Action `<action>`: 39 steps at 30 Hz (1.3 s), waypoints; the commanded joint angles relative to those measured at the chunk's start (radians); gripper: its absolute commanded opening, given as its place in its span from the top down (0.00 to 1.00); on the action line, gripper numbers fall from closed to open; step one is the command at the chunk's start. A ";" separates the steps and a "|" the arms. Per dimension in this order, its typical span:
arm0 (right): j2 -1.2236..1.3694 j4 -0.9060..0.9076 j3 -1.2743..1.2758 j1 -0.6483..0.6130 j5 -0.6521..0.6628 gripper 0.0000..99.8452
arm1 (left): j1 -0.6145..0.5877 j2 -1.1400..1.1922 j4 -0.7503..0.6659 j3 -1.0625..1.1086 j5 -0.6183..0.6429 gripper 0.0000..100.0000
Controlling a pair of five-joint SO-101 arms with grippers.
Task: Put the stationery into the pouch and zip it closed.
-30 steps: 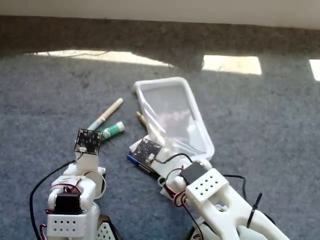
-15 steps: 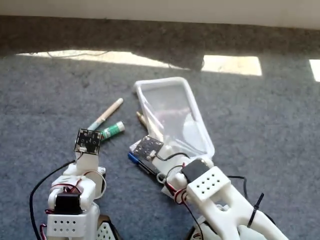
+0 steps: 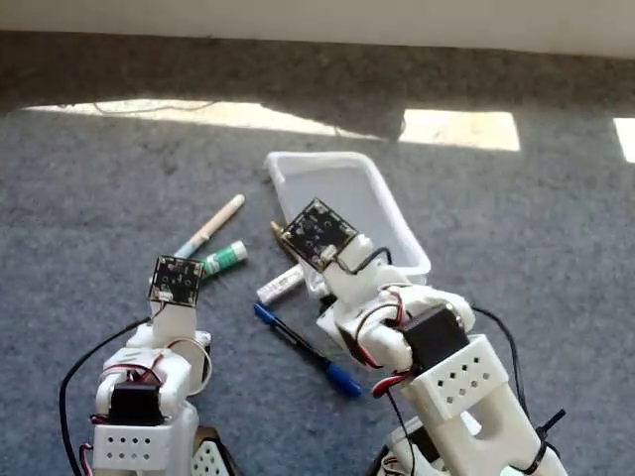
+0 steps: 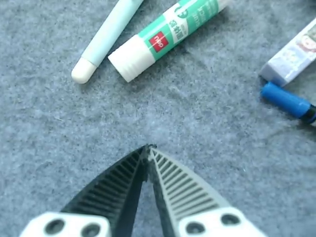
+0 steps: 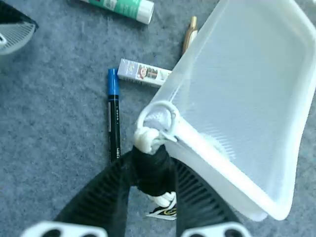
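A translucent white pouch [image 3: 369,203] lies open on the grey carpet, its near end raised. My right gripper [image 5: 152,167] is shut on the pouch's black zipper pull [image 5: 153,170], which carries a white cord loop [image 5: 148,138]. Beside the pouch lie a blue pen [image 3: 303,347], a white eraser [image 3: 281,285] and a gold-tipped pen [image 5: 189,33] partly under the pouch's edge. A green glue stick [image 4: 168,37] and a pale teal pen [image 4: 106,37] lie just ahead of my left gripper [image 4: 148,149], which is shut, holds nothing and rests on bare carpet.
Grey carpet [image 3: 516,228] spreads on every side of the pouch. A darker strip and a pale wall [image 3: 317,20] run along the far edge. Sunlit patches [image 3: 461,127] fall behind the pouch.
My right arm has swung forward over the pouch with the zipper pull, lifting the pouch's near end. The blue pen and eraser now lie uncovered. The left arm has kept still.
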 commanded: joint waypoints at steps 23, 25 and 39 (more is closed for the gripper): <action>-0.031 0.002 -0.268 -0.113 0.031 0.99 | 0.033 -0.013 -0.190 -0.406 0.296 0.69; -0.031 0.002 -0.269 -0.113 0.031 0.99 | 0.033 -0.013 -0.155 -0.455 0.331 0.68; -0.030 0.002 -0.269 -0.105 0.029 0.99 | 0.341 -0.015 -0.069 -0.558 0.333 0.69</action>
